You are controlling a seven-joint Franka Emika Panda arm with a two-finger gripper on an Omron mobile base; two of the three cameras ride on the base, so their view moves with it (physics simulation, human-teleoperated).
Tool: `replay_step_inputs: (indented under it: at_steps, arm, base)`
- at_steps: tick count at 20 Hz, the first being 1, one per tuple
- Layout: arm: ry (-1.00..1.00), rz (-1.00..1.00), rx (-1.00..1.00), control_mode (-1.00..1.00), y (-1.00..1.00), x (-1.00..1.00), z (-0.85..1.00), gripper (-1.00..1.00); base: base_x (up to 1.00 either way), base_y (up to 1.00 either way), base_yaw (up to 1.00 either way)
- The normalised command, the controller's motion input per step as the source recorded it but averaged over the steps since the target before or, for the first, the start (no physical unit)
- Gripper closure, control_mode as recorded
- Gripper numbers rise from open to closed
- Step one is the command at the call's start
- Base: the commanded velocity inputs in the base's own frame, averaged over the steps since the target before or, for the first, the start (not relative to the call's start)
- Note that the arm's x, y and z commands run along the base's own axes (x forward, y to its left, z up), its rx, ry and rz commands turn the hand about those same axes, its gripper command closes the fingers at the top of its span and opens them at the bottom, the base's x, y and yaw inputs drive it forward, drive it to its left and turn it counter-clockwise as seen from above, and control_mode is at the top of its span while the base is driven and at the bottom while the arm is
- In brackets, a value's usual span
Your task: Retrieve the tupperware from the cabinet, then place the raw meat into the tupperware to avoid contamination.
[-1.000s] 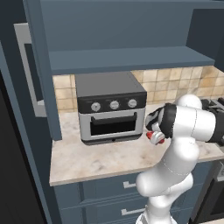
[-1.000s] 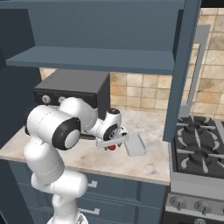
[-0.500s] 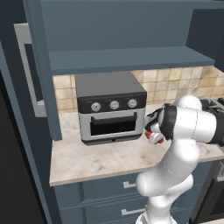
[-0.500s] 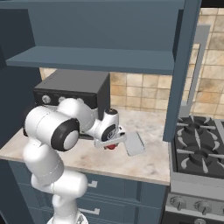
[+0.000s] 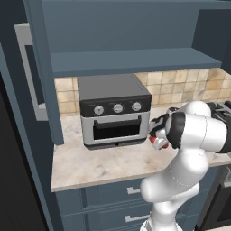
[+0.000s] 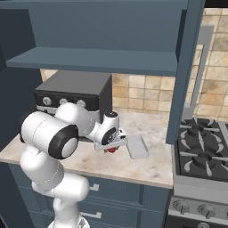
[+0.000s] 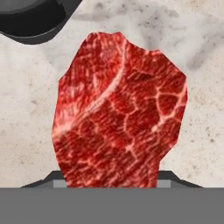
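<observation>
The raw meat [image 7: 118, 113], a glossy red marbled lump, stands between the finger tips of my gripper [image 7: 111, 177], which is shut on it just over the marble counter [image 7: 26, 109]. From the base views the gripper [image 6: 111, 143] hangs low over the counter with the raw meat [image 6: 111, 149] under it, in front of the toaster oven's right side. The tupperware [image 6: 137, 147], pale and shallow, lies on the counter just right of the hand. The cabinet [image 6: 102, 31] above stands open, its door [image 6: 185, 67] swung out. The raw meat [image 5: 160, 143] peeks out beside the gripper [image 5: 157, 134].
A grey toaster oven [image 5: 115, 110] with three knobs sits on the counter [image 5: 90, 164] left of the hand. A gas stove [image 6: 202, 153] borders the counter on the right. The cabinet's left door [image 5: 43, 67] juts out over the counter's left end. Blue drawers [image 5: 113, 194] run below.
</observation>
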Motion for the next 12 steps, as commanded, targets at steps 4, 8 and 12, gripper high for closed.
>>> replay_step_inputs:
  at_steps: [4, 8, 12]
  arm:
    - [-0.01, 0.0, 0.04, -1.0, -0.05, -0.02, 0.44, 1.0]
    - [-0.03, 0.0, 0.05, -1.0, -0.03, -0.09, 0.7, 1.0]
    - [-0.02, 0.0, 0.06, -1.0, -0.12, -0.14, 0.7, 1.0]
  base:
    - [0.0, 0.0, 0.0]
    - [0.0, 0.0, 0.0]
    - [0.0, 0.0, 0.0]
